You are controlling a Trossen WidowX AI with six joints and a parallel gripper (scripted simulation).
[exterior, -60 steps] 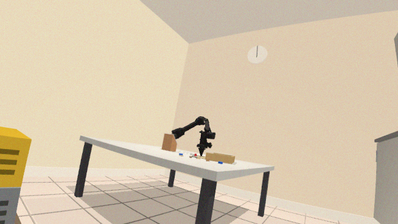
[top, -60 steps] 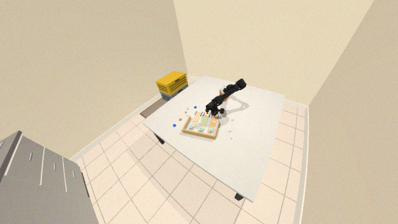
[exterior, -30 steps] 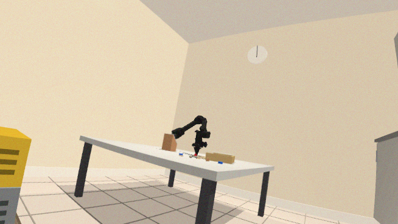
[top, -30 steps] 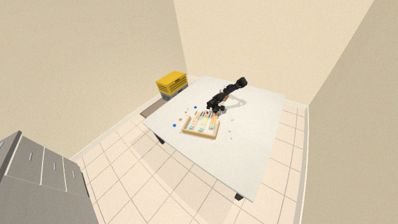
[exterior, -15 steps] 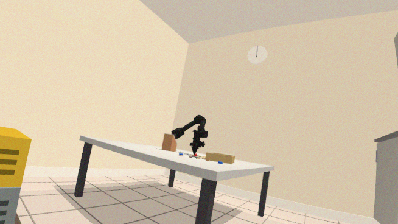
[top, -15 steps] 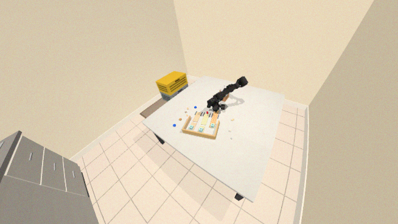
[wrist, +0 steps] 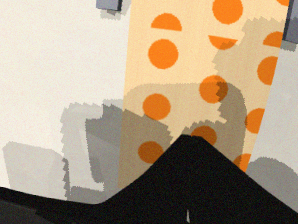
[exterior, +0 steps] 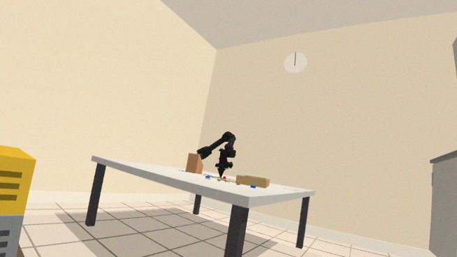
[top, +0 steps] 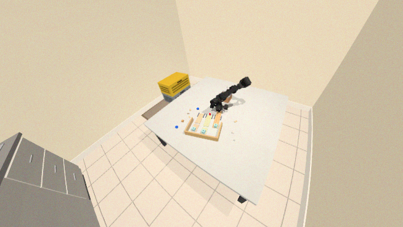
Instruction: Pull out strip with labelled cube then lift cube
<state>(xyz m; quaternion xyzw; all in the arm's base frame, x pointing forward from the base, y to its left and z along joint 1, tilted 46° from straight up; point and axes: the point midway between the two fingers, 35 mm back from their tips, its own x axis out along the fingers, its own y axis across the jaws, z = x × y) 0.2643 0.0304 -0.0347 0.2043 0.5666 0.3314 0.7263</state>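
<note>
My gripper (top: 219, 111) (exterior: 221, 177) (wrist: 189, 145) is shut, its tips down on the orange-dotted strip (top: 217, 118) (wrist: 190, 65) near its robot-side end. Nothing shows between the fingers. A line of cut dots crosses this strip; no gap shows there. A teal cube (top: 215, 125) with a pale mark sits at its far end. The plain orange strip (top: 199, 118) and the yellow strip (top: 207, 120) lie beside it, with a left cube (top: 193, 128) and a middle cube (top: 203, 131) at their far ends. The cubes' marks are too small to read.
A wooden wall (top: 201, 135) (exterior: 253, 181) rings the strips' far side. Dark rails (wrist: 109, 4) (wrist: 291, 22) flank the dotted strip. A red object (top: 209, 114) (exterior: 224, 177), blue pieces (top: 198, 108) (top: 176, 126) and small scraps lie around. A brown block (top: 228, 99) (exterior: 193, 163) stands near the arm.
</note>
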